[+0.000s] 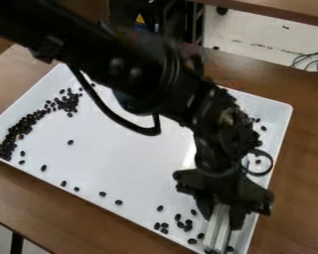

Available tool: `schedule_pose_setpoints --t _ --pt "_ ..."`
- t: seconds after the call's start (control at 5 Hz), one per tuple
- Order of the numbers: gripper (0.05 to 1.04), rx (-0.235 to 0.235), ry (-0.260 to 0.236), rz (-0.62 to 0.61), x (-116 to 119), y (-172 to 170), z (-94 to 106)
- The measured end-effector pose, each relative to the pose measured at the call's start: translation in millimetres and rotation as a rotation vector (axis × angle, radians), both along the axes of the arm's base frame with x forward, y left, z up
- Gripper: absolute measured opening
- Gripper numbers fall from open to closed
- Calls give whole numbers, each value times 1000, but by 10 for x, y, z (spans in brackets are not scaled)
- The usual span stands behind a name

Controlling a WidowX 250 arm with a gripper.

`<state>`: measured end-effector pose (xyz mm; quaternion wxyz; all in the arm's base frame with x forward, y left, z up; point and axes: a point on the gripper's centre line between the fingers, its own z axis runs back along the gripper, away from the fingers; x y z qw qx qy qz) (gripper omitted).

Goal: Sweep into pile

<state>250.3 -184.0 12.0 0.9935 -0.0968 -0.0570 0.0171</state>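
Observation:
My black gripper hangs over the near right corner of the white tray, shut on a pale, narrow sweeping tool that points down toward the tray's near edge. Several loose black beans lie just left of the tool, with a few close beside its lower end. A dense curved band of black beans runs along the tray's left side. Single beans are scattered along the near edge. More beans show near the right edge, partly hidden behind the arm.
The tray stands on a brown wooden table, its raised rim around the beans. The arm crosses from the upper left and covers part of the tray's middle and far side. Cables lie beyond the table at the upper right.

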Motion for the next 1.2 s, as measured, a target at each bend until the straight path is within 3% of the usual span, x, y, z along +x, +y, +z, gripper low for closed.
schedule_pose_setpoints --t 0.2,0.4,1.0,1.2 --pt "361 26 42 -22 -114 105 -78" --pt "361 36 45 -18 -136 350 -105" --pt "361 124 60 56 -133 1686 -242" --pt "361 144 32 107 -163 2137 -284"
